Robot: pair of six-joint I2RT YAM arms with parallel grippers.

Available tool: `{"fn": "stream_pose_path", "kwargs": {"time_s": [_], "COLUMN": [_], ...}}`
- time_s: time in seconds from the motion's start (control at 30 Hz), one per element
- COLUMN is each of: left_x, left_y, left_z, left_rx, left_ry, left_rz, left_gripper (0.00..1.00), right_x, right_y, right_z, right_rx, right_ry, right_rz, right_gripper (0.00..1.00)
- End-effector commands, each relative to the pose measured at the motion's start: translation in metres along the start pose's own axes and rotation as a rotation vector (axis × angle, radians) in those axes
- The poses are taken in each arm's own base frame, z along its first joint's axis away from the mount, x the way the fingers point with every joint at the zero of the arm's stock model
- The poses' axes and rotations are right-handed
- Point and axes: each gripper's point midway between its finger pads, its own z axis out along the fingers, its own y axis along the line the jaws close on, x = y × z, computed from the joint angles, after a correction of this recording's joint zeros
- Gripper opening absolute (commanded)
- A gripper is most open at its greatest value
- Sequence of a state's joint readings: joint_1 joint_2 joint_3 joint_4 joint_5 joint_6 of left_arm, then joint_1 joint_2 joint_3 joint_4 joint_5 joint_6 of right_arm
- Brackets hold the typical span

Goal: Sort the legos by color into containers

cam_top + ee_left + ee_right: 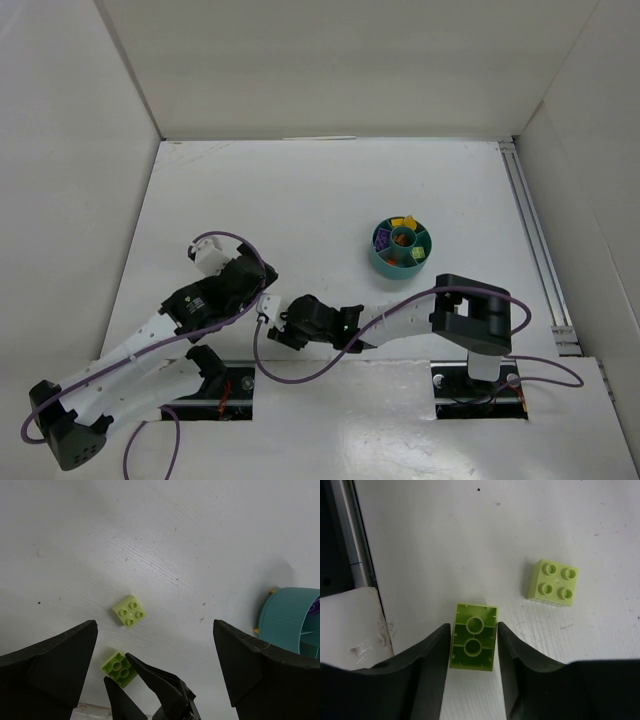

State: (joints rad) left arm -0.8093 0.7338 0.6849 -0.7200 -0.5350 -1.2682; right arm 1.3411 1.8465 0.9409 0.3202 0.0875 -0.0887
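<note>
Left claw (154, 630) spread wide, right claw (474, 627) closing

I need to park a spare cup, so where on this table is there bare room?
Bare: the far stretch from the bowl to the back wall, and the strip between bowl and rail. Crowded: near left, where the open left fingers meet the right fingers closing on one lime brick beside a second brick.

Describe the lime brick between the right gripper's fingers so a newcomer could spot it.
On the white table, left of the round teal plastic bowl, two lime green bricks lie by the right gripper. Pick the oblong brick between its fingers, hollow underside up; the square brick beside it shows four studs.
</note>
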Motion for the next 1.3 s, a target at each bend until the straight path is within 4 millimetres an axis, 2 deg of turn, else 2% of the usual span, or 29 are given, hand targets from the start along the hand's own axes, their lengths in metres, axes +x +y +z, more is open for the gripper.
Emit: {"fn": "stream_pose_path", "kwargs": {"time_s": [0.0, 0.03, 0.13, 0.17, 0.33, 0.37, 0.43, 0.53, 0.57, 0.6, 0.63, 0.67, 0.73, 0.77, 0.8, 0.87, 0.9, 0.93, 1.0, 1.03, 1.07, 1.1, 1.13, 1.17, 1.23, 1.27], "left_x": [-0.016, -0.016, -0.02, -0.02, -0.021, -0.021, -0.021, -0.019, -0.014, -0.016, -0.011, -0.006, -0.001, 0.0, 0.005, 0.009, 0.013, 0.016, 0.018, 0.019, 0.018, 0.021, 0.021, 0.024, 0.021, 0.021], "left_y": [-0.007, -0.001, -0.004, -0.002, -0.001, -0.001, -0.001, -0.004, -0.003, -0.01, -0.009, -0.009, -0.016, -0.019, -0.016, -0.02, -0.016, -0.014, -0.014, -0.01, -0.014, -0.01, -0.01, -0.006, -0.008, -0.008], "left_z": [-0.008, -0.008, -0.01, -0.01, -0.01, -0.01, -0.01, -0.008, -0.005, -0.004, -0.001, 0.002, 0.006, 0.005, 0.011, 0.016, 0.02, 0.024, 0.03, 0.033, 0.036, 0.041, 0.043, 0.048, 0.053, 0.055], "left_rx": [0.007, -0.014, -0.018, -0.025, -0.027, -0.027, -0.027, -0.01, -0.013, 0.011, 0.01, 0.008, 0.036, 0.05, 0.032, 0.039, 0.027, 0.01, 0.005, 0.0, 0.012, 0.002, 0.007, -0.002, 0.016, 0.014], "left_ry": [-0.042, -0.047, -0.057, -0.055, -0.064, -0.064, -0.064, -0.057, -0.044, -0.05, -0.036, -0.023, -0.004, 0.001, 0.006, 0.016, 0.029, 0.035, 0.052, 0.057, 0.059, 0.081, 0.085, 0.097, 0.109, 0.116], "left_rz": [-0.02, -0.007, -0.015, -0.01, -0.01, -0.01, -0.001, 0.017, 0.03, 0.023, 0.047, 0.06, 0.069, 0.074, 0.1, 0.098, 0.1, 0.123, 0.118, 0.129, 0.127, 0.124, 0.123, 0.138, 0.117, 0.109], "left_gripper": [1.0, 1.0, 1.0, 1.0, 1.0, 1.0, 1.0, 1.0, 1.0, 1.0, 1.0, 1.0, 1.0, 1.0, 1.0, 1.0, 1.0, 1.0, 1.0, 1.0, 1.0, 1.0, 1.0, 1.0, 1.0, 1.0], "right_x": [-0.023, -0.023, -0.026, -0.018, -0.022, -0.03, -0.032, -0.046, -0.059, -0.053, -0.051, -0.057, -0.059, -0.052, -0.06, -0.047, -0.035, -0.036, -0.026, -0.016, -0.015, -0.012, -0.003, 0.008, 0.018, 0.034], "right_y": [-0.003, -0.003, -0.003, -0.002, -0.002, -0.005, -0.008, -0.018, -0.024, -0.026, -0.036, -0.055, -0.08, -0.093, -0.121, -0.149, -0.174, -0.186, -0.205, -0.226, -0.234, -0.24, -0.256, -0.262, -0.271, -0.283], "right_z": [0.005, 0.005, 0.006, 0.008, 0.006, -0.001, -0.011, -0.038, -0.055, -0.064, -0.074, -0.095, -0.119, -0.132, -0.16, -0.188, -0.206, -0.23, -0.254, -0.271, -0.285, -0.288, -0.304, -0.303, -0.301, -0.304], "right_rx": [0.016, 0.016, 0.016, 0.015, 0.012, 0.024, 0.039, 0.077, 0.097, 0.109, 0.127, 0.165, 0.224, 0.264, 0.333, 0.43, 0.504, 0.562, 0.63, 0.702, 0.738, 0.737, 0.797, 0.806, 0.781, 0.799], "right_ry": [-0.067, -0.067, -0.067, -0.046, -0.055, -0.076, -0.086, -0.138, -0.176, -0.169, -0.168, -0.203, -0.224, -0.207, -0.255, -0.249, -0.23, -0.271, -0.287, -0.29, -0.31, -0.312, -0.31, -0.28, -0.249, -0.215], "right_rz": [0.026, 0.026, 0.026, 0.024, 0.025, 0.027, 0.029, 0.037, 0.034, 0.035, 0.045, 0.068, 0.084, 0.089, 0.103, 0.14, 0.16, 0.179, 0.197, 0.228, 0.229, 0.236, 0.26, 0.264, 0.264, 0.297], "right_gripper": [0.49, 0.51, 0.52, 0.52, 0.32, 0.3, 0.25, 0.24, 0.23, 0.23, 0.23, 0.23, 0.23, 0.23, 0.23, 0.24, 0.24, 0.24, 0.24, 0.25, 0.25, 0.25, 0.25, 0.25, 0.25, 0.25]}}
